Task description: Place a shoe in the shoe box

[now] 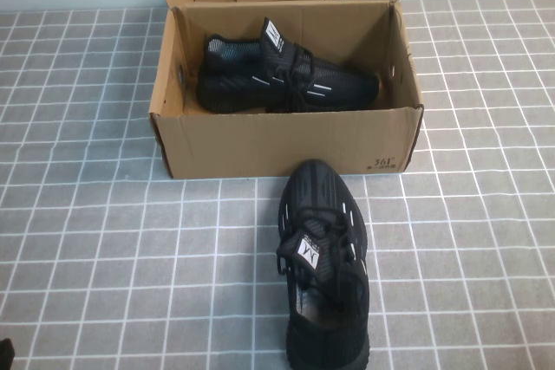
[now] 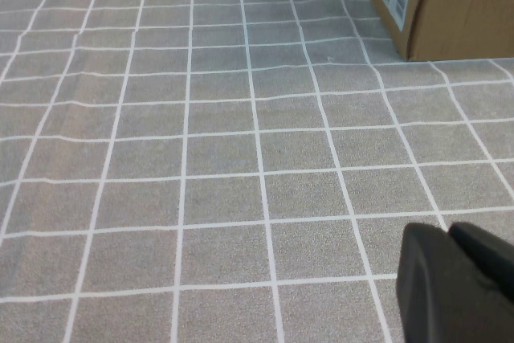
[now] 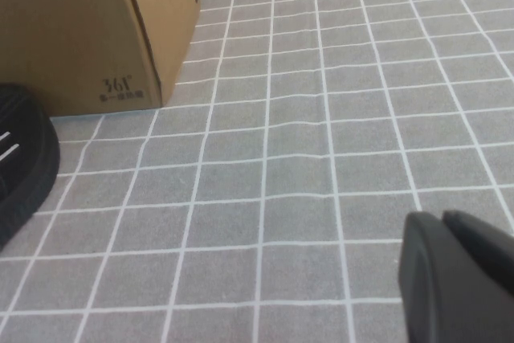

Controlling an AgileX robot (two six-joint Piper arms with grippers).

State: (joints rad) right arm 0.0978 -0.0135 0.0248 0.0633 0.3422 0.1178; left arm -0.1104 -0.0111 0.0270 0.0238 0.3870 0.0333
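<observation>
both grippers shut and parked, one shoe boxed, one on the cloth

from my station i see the left gripper (image 2: pixel 454 279) with its jaws pressed together, holding nothing, hovering low over the grey white-gridded tablecloth (image 2: pixel 225 158) on the robot's left side, well apart from the box. in the high view only a dark sliver of it shows at the near left edge. the right gripper (image 3: pixel 458 279) is the same: jaws together, empty, low over the cloth on the right side, outside the high view.

moving outward, i count two black knit lace-up sneakers with short white side stripes. the shoe on the cloth (image 1: pixel 323 262) stands upright on its sole, toe pointing at the box front and just beside it, heel toward the robot; its toe edge shows in the right wrist view. the second matching sneaker (image 1: pixel 290 80) lies inside the box, lengthwise, toe toward the robot's right.

i count one brown corrugated cardboard shoe box (image 1: pixel 286 140), its hinged flap lid standing open at the back, with a small dark "361" print (image 1: pixel 384 163) near the front right corner.
</observation>
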